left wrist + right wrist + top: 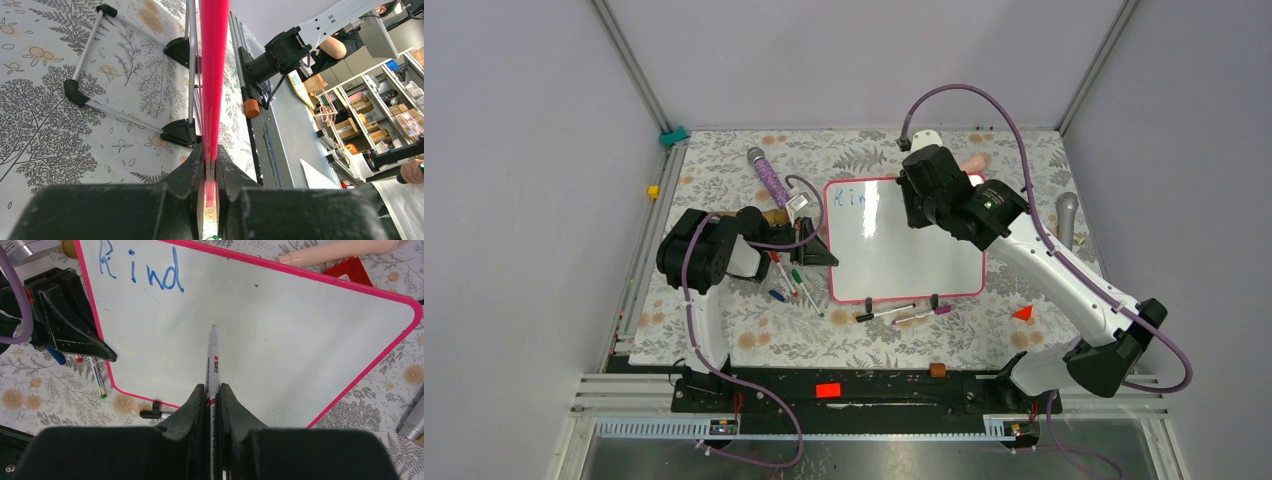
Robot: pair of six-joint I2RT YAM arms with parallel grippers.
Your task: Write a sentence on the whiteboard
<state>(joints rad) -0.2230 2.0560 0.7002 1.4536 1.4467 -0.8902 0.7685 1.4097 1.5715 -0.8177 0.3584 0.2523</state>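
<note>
Whiteboard (889,262) lies centre frame on the tabletop (724,335), long axis running left-right, left tool (212,161) clamped on its pink rim, right tool (213,390) gripping a marker (213,356) aimed at it.

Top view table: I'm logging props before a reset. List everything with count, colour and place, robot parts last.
whiteboard: one, white, pink rim, centre, blue writing
held marker: one, white, over board
loose markers: several, mixed caps, left of board
near-edge markers: two, white, at board's near edge
purple microphone: one, far left
grey microphone: one, right edge
red triangle: one, near right
peach cylinder: one, behind board
left gripper: one, black, shut on whiteboard's left rim
right gripper: one, black, shut on held marker
</note>
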